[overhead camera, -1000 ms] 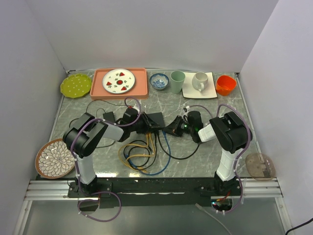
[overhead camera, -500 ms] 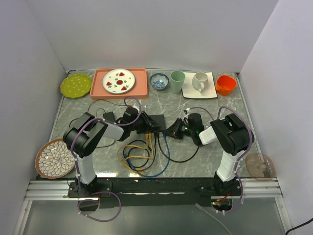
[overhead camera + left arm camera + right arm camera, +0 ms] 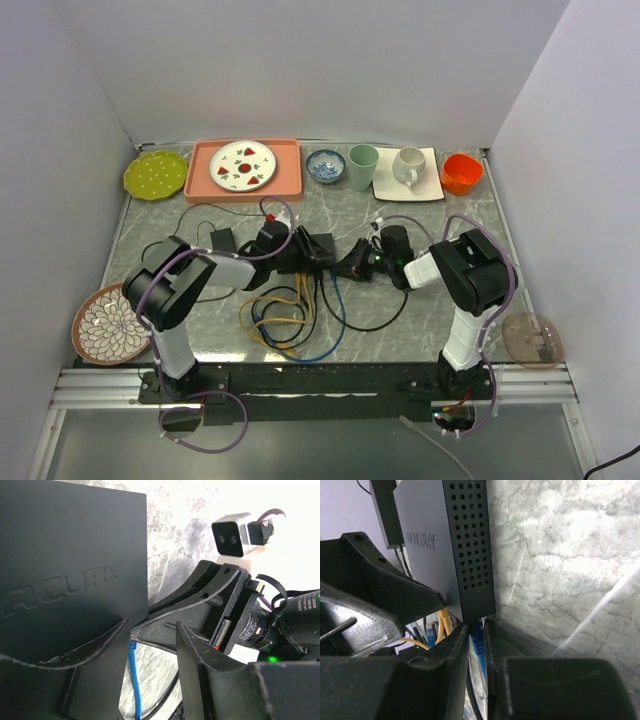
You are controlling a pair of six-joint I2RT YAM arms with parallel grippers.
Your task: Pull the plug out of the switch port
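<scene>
Overhead, the far edge of the surface [image 3: 440, 225] is lined with a green plate [image 3: 156, 174], a pink tray [image 3: 195, 185] carrying a white plate [image 3: 243, 165], a blue bowl [image 3: 325, 166], a green cup [image 3: 363, 167], a white mug [image 3: 408, 167] on a square saucer [image 3: 430, 188], and an orange bowl [image 3: 461, 173]. A flower-patterned plate [image 3: 113, 323] lies at the near left and a clear dish [image 3: 530, 338] at the near right. The switch [image 3: 320, 243] is found mid-surface, partly covered by the left jaws from the left and met by the right jaws from the right. An adapter block [image 3: 222, 240] sits to its left. Yellow cables [image 3: 285, 310] and a blue cable [image 3: 335, 320] are looped on its near side.

From the left wrist, the switch [image 3: 65, 555] is shown as a flat matte black box with raised lettering. The left jaws are partly open, one finger [image 3: 107, 650] over the switch's corner, contact not discernible, the other [image 3: 195, 660] off it. A finger of the right arm crosses the gap.

From the right wrist, the switch's [image 3: 427, 555] perforated side is seen. The plug [image 3: 477, 637], blue, is seated in the near edge at the right corner, and the right jaws are drawn narrow, pinching it from both sides.
</scene>
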